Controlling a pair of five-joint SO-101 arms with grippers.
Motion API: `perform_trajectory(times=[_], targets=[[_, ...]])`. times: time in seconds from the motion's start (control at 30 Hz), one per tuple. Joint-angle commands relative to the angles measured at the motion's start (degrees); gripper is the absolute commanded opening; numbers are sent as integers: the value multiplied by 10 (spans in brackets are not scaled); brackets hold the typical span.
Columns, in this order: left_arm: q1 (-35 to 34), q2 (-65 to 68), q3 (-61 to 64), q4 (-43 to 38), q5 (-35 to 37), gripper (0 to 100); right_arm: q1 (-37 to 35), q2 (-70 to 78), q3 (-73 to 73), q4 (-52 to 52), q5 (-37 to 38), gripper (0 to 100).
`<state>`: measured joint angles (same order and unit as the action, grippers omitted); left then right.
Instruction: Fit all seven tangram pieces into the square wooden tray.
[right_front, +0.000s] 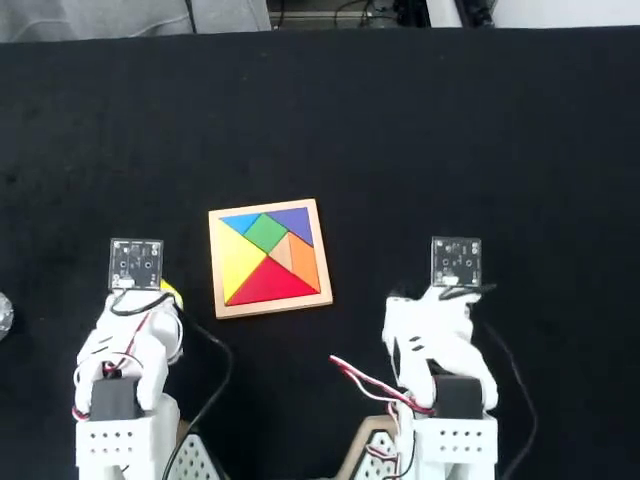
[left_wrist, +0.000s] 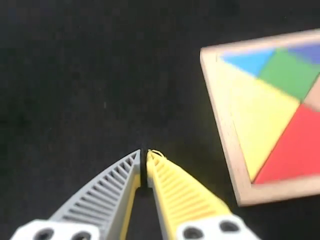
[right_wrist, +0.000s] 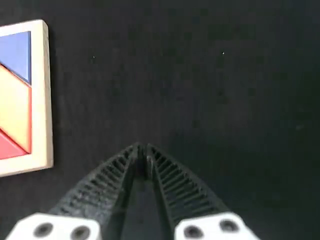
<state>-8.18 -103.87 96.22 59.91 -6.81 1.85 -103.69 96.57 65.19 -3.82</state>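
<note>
The square wooden tray (right_front: 214, 268) lies flat near the middle of the bench (right_front: 450, 130), a little nearer the edge where the 2 arms stand, and is turned slightly out of line with the bench's edges. All 7 tangram pieces sit inside it and fill the square: the large yellow triangle (right_front: 234, 262) on the side toward the bench's left edge; the large red triangle (right_front: 270, 284) along the near side; the blue triangle (right_front: 240, 222) in the far left corner; the green square (right_front: 265, 233) just beside it; the violet piece (right_front: 295, 221) in the far right corner; the orange piece (right_front: 306, 260) along the right side; a pale tan piece (right_front: 283, 254) between green, orange and red. The left claw (left_wrist: 145, 156) has its grey finger (left_wrist: 107, 185) and yellow finger (left_wrist: 175, 190) closed tip to tip with nothing between them; it hangs over bare bench just beside the tray's left side, not touching it. The right claw (right_wrist: 141, 149), both fingers black, is likewise closed on nothing, over bare bench to the tray's right and apart from it. The left arm (right_front: 130, 340) and right arm (right_front: 440, 345) stand at the near edge, 1 on either side of the tray; a black cable (right_front: 218, 365) loops beside the left arm; red and white wires (right_front: 362, 380) trail from the right arm; a small pale round thing (right_front: 3, 315) sits at the bench's left edge.
</note>
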Motion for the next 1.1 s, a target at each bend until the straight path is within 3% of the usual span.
perform_trajectory(times=[0.0, 0.13, 0.37, 0.73, 1.07], targets=[[12, -4, 12, 130, 1, 32, 4, -47, 0, 69, -8, 15], [-31, -3, 12, 128, 4, 30, 26, -44, 0, 94, 3, 12], [-49, -4, 12, 128, 4, 30, 51, -45, 0, 94, 126, 12], [-52, -4, 12, 128, 4, 30, 98, -48, 0, 96, 127, 12], [-53, -4, 12, 128, 4, 30, 100, -48, 0, 96, 127, 12]])
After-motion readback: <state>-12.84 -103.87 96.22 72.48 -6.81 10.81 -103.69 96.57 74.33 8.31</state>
